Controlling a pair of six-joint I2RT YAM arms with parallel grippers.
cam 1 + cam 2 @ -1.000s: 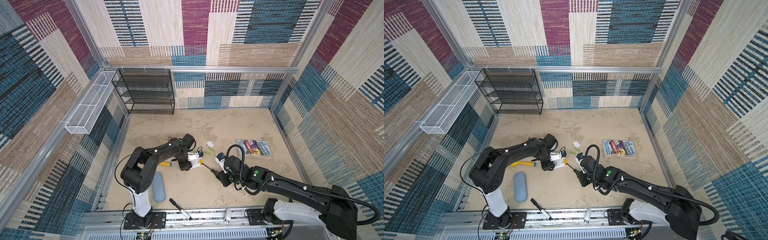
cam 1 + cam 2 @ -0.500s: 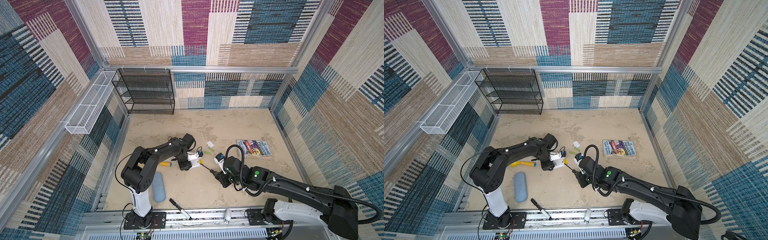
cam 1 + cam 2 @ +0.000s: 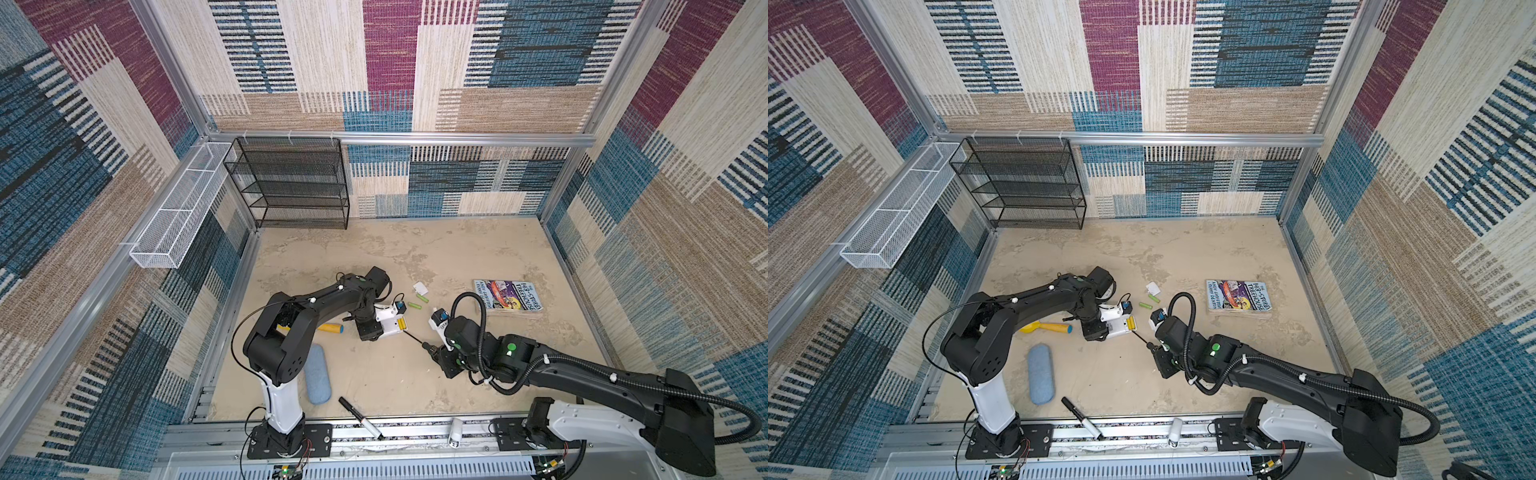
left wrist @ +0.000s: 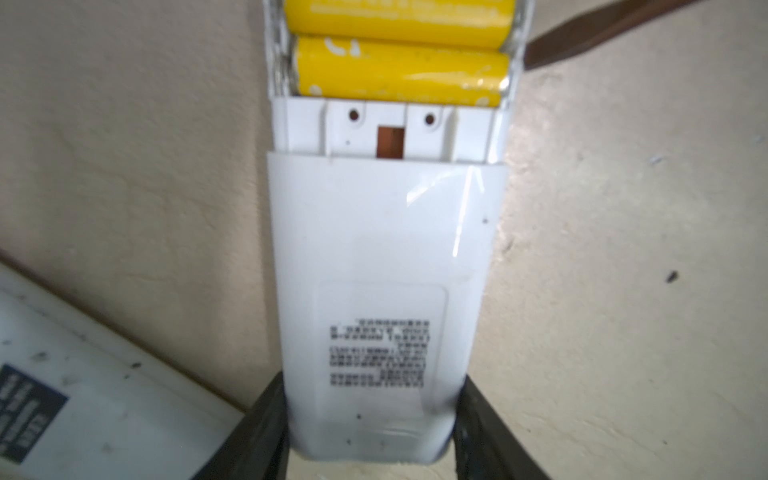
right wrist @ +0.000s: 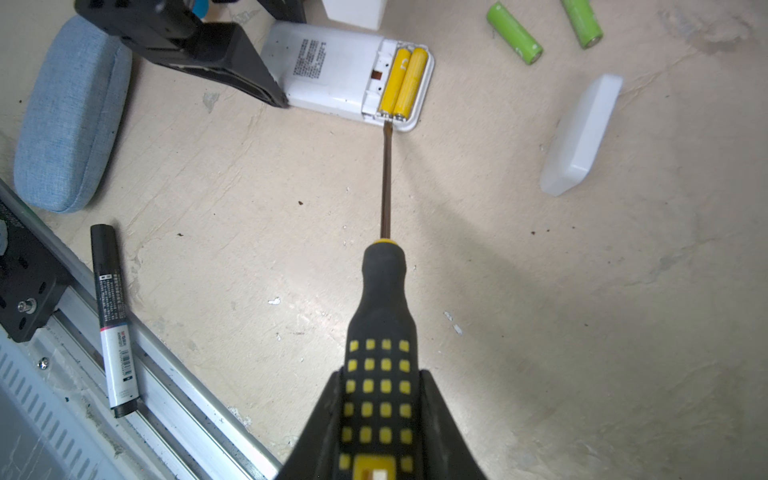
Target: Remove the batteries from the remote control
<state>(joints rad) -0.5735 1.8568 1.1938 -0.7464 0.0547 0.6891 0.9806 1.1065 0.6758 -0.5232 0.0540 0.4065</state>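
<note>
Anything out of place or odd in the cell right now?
The black marker lies askew at the front edge, half on the table, half on the metal rail. Two green batteries lie loose near the remote, whose compartment is open, as expected mid-unload. Nothing looks spilled or damaged.

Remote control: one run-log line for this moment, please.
left gripper: shut on remote control | right gripper: shut on screwdriver, tip at yellow batteries | green batteries: out, on table
</note>
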